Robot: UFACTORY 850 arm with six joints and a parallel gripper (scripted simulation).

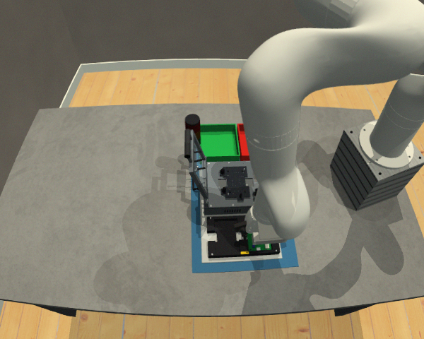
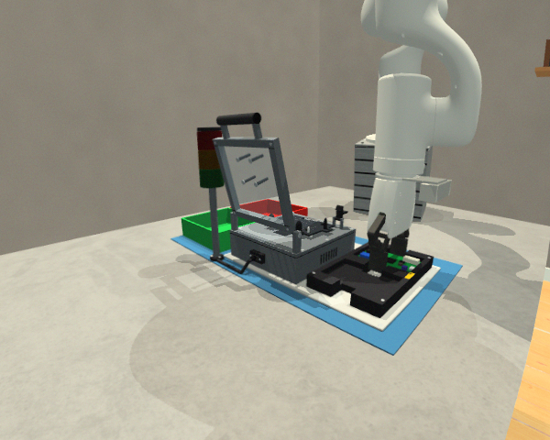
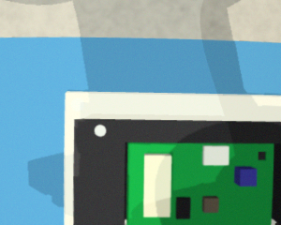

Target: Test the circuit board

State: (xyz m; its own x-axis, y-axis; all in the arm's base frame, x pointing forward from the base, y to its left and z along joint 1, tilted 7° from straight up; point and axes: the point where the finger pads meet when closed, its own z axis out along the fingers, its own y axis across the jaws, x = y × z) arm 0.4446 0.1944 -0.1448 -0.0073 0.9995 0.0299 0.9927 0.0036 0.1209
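The green circuit board (image 3: 201, 183) lies component side up in the black tray (image 2: 369, 279) at the near end of the blue mat. Its white connector (image 3: 157, 185) sits at its left in the wrist view. My gripper (image 2: 388, 250) is open and reaches down into the tray, with its fingers on either side of the board (image 2: 396, 261). The fingers stand wide and do not grip it. The grey tester (image 2: 290, 241) stands behind the tray with its lid (image 2: 254, 175) raised. The signal light (image 2: 209, 156) shows no bright color. In the top view my arm hides most of the board (image 1: 258, 248).
The green bin (image 1: 218, 142) and the red bin (image 1: 243, 142) stand side by side behind the tester. A lone black post (image 2: 340, 214) stands on the tester's far side. The robot's base block (image 1: 377, 167) is at the right.
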